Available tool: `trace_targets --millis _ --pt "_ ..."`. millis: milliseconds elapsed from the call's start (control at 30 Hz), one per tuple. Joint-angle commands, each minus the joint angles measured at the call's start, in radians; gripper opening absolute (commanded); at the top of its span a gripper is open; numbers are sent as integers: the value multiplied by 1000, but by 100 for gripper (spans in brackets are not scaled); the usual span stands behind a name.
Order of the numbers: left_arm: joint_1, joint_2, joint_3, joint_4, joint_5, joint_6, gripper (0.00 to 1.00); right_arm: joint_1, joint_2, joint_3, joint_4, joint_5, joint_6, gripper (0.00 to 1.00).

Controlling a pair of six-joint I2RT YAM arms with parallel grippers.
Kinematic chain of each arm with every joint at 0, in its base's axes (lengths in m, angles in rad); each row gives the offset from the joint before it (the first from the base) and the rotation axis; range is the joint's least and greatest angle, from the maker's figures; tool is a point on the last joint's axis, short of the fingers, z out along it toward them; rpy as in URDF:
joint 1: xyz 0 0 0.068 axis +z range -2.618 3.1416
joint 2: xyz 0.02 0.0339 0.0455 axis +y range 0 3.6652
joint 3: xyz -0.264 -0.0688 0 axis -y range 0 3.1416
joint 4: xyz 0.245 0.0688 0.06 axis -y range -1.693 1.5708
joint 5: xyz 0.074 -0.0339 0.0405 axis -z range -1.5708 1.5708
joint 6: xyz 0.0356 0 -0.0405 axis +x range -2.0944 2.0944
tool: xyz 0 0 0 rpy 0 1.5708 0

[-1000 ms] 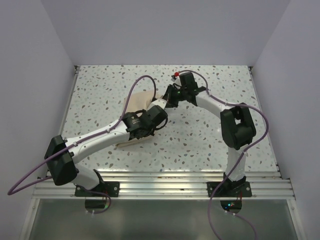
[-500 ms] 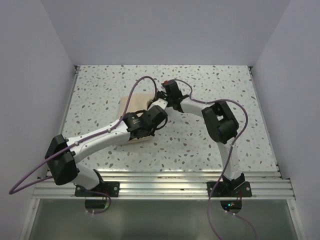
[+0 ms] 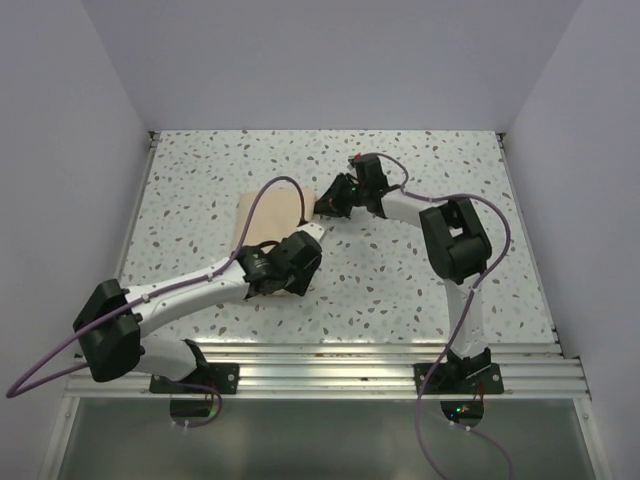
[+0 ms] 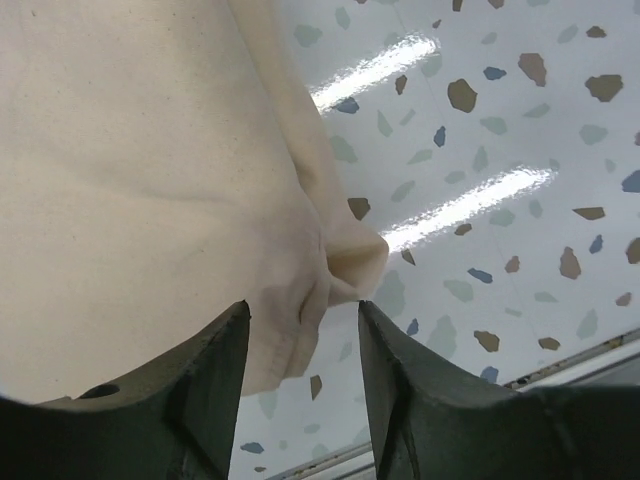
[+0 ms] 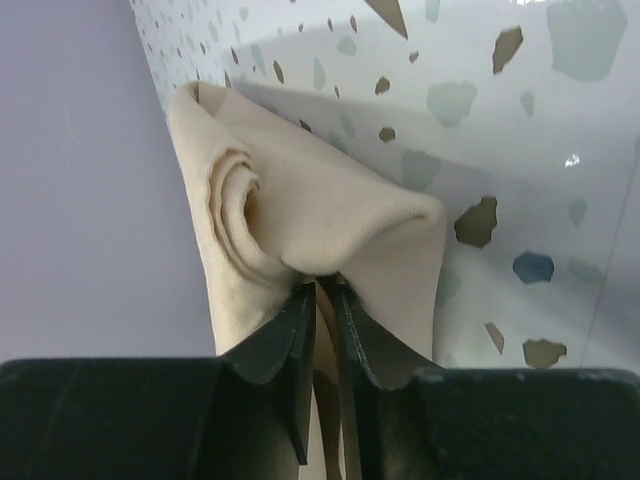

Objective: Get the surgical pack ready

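Nearest the arms' bases, the left gripper [image 4: 303,310] stood with its jaws apart, a loose corner of the tan bundle [image 3: 268,212] lying just beyond its fingertips, unclamped. The wrapped bundle lay on the speckled table [image 3: 420,270], left of centre. At the bundle's far right edge, the right gripper [image 5: 322,285] was pinched closed on a raised fold of the cloth, holding it up in a peak.
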Motion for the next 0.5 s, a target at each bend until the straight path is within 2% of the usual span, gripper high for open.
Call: trace_targets --millis 0,100,200,300,333,400,467 --pt "-6 -101 -4 52 71 -16 52 -9 -137 -30 -56 -39 -94 20" --pt "-6 -153 32 23 87 -29 54 -28 -189 -23 -174 -39 -183 34" --pt "6 -216 54 20 82 -49 52 -45 -220 -6 -232 -33 -240 40" --pt "93 -231 79 23 112 -62 40 -50 -222 8 -205 -54 -255 41" --pt "115 -219 83 43 125 -57 33 -52 -194 40 -200 -94 -258 41" --pt "169 -196 94 72 174 -45 24 -50 -159 95 -177 -140 -248 40" --pt "205 -130 106 113 221 -36 12 -42 -107 124 -94 -226 -214 37"
